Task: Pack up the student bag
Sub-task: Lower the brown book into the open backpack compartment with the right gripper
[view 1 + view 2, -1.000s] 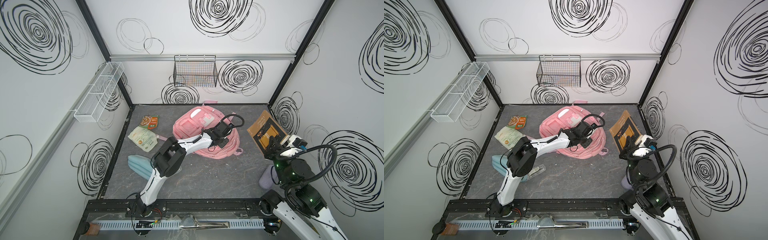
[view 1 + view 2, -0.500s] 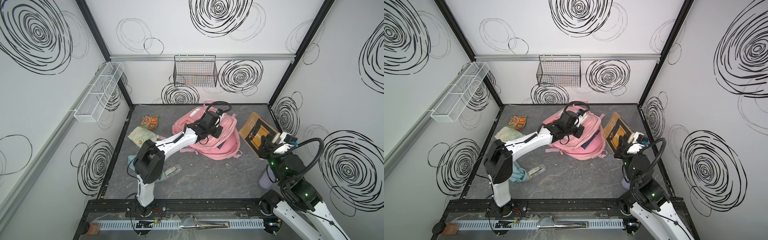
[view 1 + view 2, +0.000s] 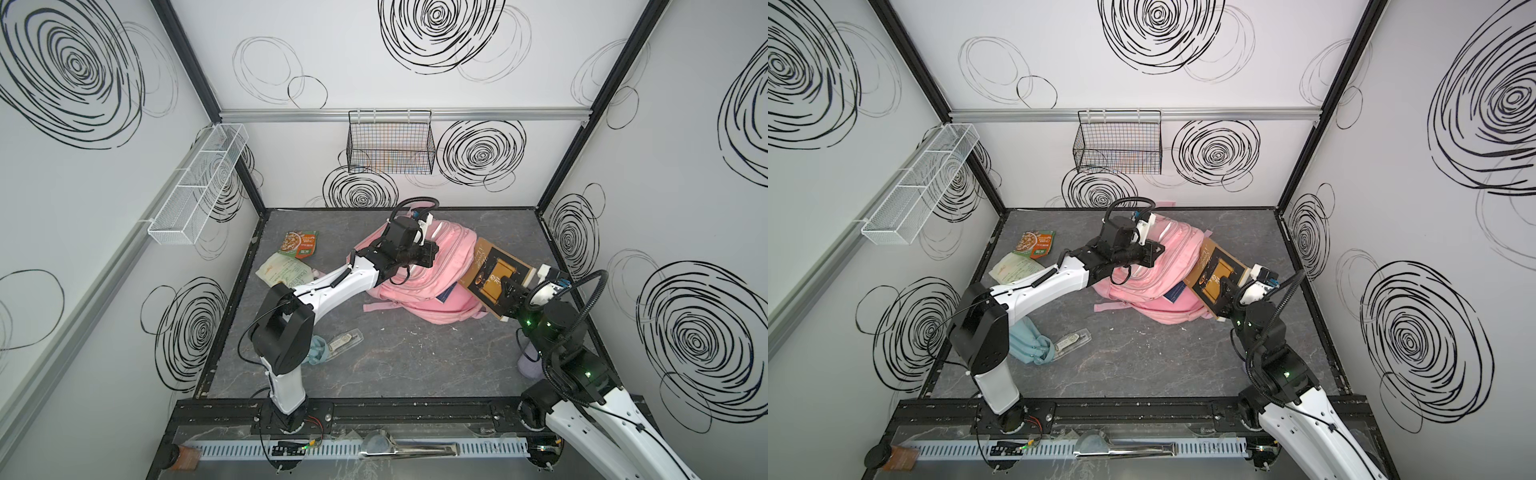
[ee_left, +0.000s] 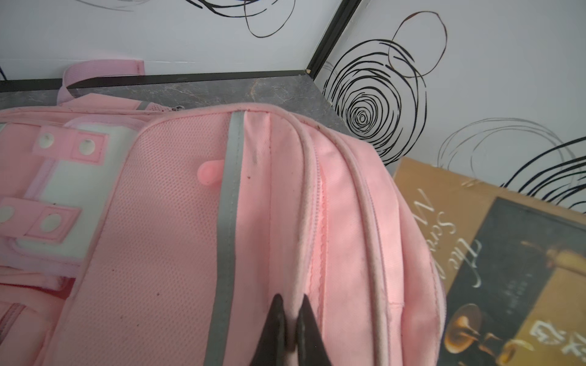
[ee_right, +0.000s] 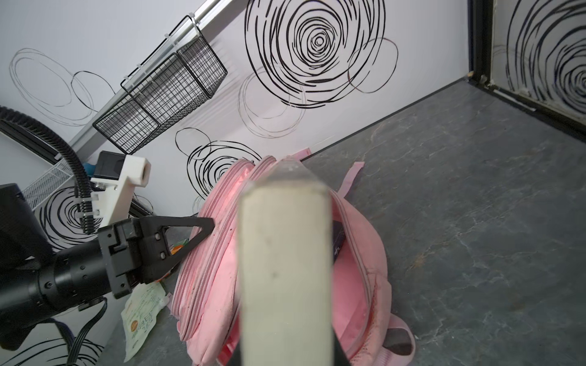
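Your L pincer (image 4: pixel 291 299) now pinches the student bag (image 3: pixel 451 255) rim up; R pincer (image 3: pixel 508 289), gripping the book (image 3: pixel 488 266), is nearer the mouth. Ready to slide in.

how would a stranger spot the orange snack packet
Find the big pink backpack on the grey table. Two flat packets lie to its left. The snack packet is nearer the back wall, orange with a food picture; its neighbour is pale green.

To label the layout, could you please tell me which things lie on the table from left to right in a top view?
In order: pale green packet → clear case → student bag → book.
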